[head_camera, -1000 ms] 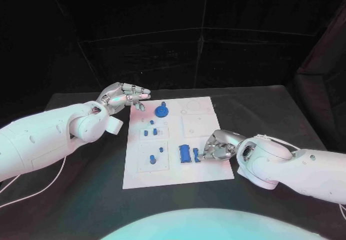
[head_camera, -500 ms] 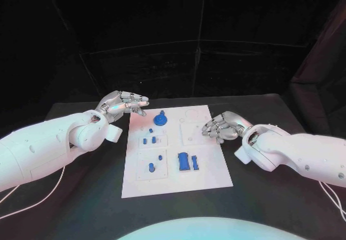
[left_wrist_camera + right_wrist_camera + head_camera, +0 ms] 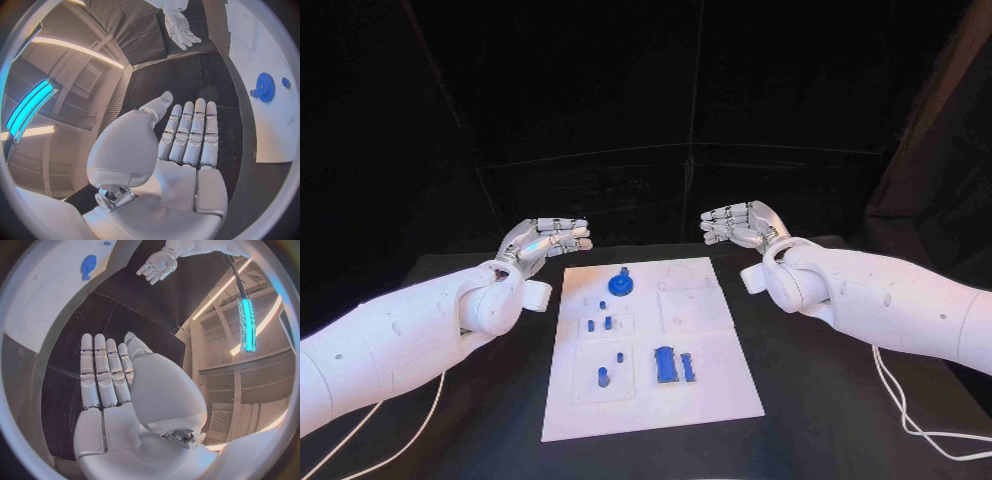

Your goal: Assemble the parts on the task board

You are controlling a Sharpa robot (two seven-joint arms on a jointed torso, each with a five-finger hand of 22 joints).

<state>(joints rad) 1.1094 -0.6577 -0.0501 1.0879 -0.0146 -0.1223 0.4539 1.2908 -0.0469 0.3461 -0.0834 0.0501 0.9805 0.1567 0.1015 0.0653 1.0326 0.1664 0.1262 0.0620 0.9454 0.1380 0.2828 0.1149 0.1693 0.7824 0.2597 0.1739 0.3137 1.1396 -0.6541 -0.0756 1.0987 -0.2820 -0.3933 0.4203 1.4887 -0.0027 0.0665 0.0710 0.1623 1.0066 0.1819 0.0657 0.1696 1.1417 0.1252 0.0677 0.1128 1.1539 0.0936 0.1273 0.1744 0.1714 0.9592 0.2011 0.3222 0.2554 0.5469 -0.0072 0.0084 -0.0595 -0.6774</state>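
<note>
Hands are both raised above the far end of the black table, and each one is empty with its fingers straight and held side by side. The left hand is beyond the far left corner of the task board, the right hand beyond its far right corner. The board lies flat between the two arms, nearer to the robot than both hands. On it, a round blue gear stands at the far end, nearest to the left hand. Small blue pegs sit in the middle, and two longer blue blocks lie toward the near end.
</note>
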